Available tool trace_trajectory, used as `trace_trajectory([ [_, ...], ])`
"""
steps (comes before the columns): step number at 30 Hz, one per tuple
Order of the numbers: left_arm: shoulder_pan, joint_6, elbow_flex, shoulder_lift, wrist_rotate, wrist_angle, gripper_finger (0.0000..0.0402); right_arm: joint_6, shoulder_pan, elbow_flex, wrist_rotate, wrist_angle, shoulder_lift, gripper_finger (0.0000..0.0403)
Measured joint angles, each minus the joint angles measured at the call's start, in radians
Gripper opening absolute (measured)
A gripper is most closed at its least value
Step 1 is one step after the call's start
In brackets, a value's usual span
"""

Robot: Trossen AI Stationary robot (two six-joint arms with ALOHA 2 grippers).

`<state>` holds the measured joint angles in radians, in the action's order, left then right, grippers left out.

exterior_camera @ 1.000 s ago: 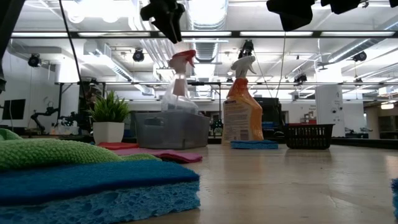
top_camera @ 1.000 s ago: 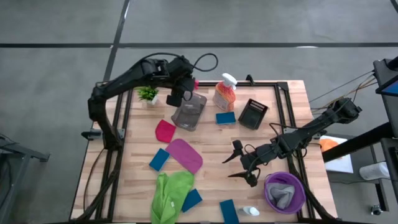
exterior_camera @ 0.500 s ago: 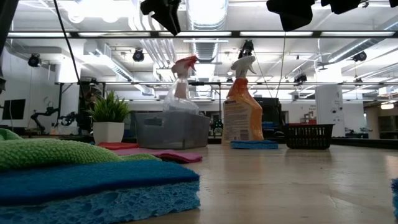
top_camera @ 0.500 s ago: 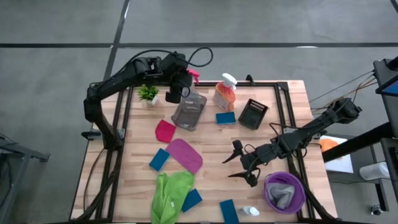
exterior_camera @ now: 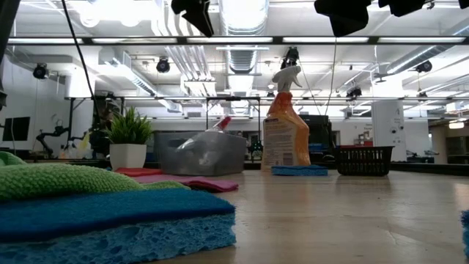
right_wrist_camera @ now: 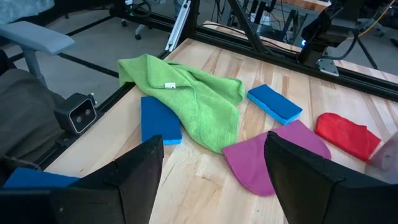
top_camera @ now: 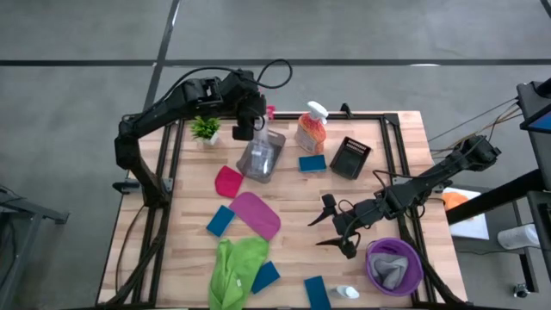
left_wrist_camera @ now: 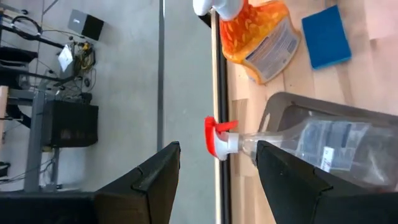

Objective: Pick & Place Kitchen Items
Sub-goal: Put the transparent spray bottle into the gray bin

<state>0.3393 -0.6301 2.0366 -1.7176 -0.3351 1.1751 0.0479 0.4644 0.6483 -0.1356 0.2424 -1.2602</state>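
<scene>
Two items sit binned, red-topped bottle (top_camera: 261, 142) in grey tub (top_camera: 256, 167), grey cloth (top_camera: 393, 265) in purple bowl (top_camera: 374, 256); both the left gripper (top_camera: 244, 131) and right gripper (top_camera: 331, 226) gape empty, sponges and cloths remaining.

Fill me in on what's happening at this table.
The left gripper hangs open above the grey bin, empty. A clear bottle with a red trigger lies tipped over in that bin. The right gripper waits open over the table near the purple bowl, which holds a grey cloth. Sponges and cloths are scattered on the table.

left claw (left_wrist_camera: 217, 180) open | red-topped bottle (left_wrist_camera: 298, 144) lying in grey bin (left_wrist_camera: 348, 107)
</scene>
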Motion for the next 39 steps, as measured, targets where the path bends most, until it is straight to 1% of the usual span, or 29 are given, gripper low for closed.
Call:
trace_trajectory([
  [7, 0.0, 0.042, -0.049, 0.0, 0.109, -0.038, 0.0213, 0.0, 0.0, 0.0, 0.0, 0.0, 0.0, 0.0272],
  [10, 0.0, 0.084, -0.061, 0.0, 0.228, -0.091, 0.0213, 0.0, 0.0, 0.0, 0.0, 0.007, 0.0, 0.0272],
  [12, -0.001, 0.113, -0.082, 0.005, 0.351, -0.137, 0.0212, 0.002, 0.0, 0.0, 0.0, 0.02, 0.0, 0.0272],
  [14, -0.005, 0.138, -0.135, 0.024, 0.454, -0.222, 0.0212, 0.006, 0.0, 0.0, 0.0, 0.042, 0.0, 0.0272],
  [15, -0.009, 0.15, -0.172, 0.037, 0.487, -0.272, 0.0212, 0.008, 0.0, -0.004, -0.001, 0.06, 0.0, 0.0272],
  [17, -0.014, 0.183, -0.259, 0.068, 0.512, -0.362, 0.0212, 0.009, 0.0, -0.015, -0.001, 0.089, 0.0, 0.0272],
  [19, -0.015, 0.236, -0.343, 0.098, 0.512, -0.4, 0.0212, 0.01, 0.0, -0.017, 0.0, 0.086, 0.0, 0.0272],
  [23, -0.01, 0.348, -0.489, 0.149, 0.461, -0.355, 0.0212, 0.008, 0.0, -0.028, -0.001, 0.084, 0.0, 0.0272],
  [25, -0.008, 0.387, -0.558, 0.165, 0.455, -0.341, 0.0212, 0.008, -0.004, -0.03, -0.002, 0.081, 0.0, 0.0272],
  [27, -0.008, 0.428, -0.632, 0.167, 0.44, -0.361, 0.0212, 0.013, -0.017, -0.031, -0.008, 0.085, 0.0, 0.0272],
  [30, -0.008, 0.481, -0.734, 0.165, 0.379, -0.418, 0.0212, 0.018, -0.045, -0.031, -0.012, 0.091, 0.0, 0.0272],
  [32, -0.003, 0.502, -0.794, 0.165, 0.361, -0.451, 0.0212, 0.018, -0.059, -0.03, -0.015, 0.094, 0.0, 0.0272],
  [35, 0.005, 0.505, -0.839, 0.164, 0.346, -0.456, 0.0212, 0.017, -0.073, -0.029, -0.014, 0.094, 0.0, 0.0272],
  [39, 0.013, 0.442, -0.824, 0.169, 0.213, -0.527, 0.0212, 0.029, -0.084, -0.028, -0.013, 0.094, 0.0, 0.0272],
])
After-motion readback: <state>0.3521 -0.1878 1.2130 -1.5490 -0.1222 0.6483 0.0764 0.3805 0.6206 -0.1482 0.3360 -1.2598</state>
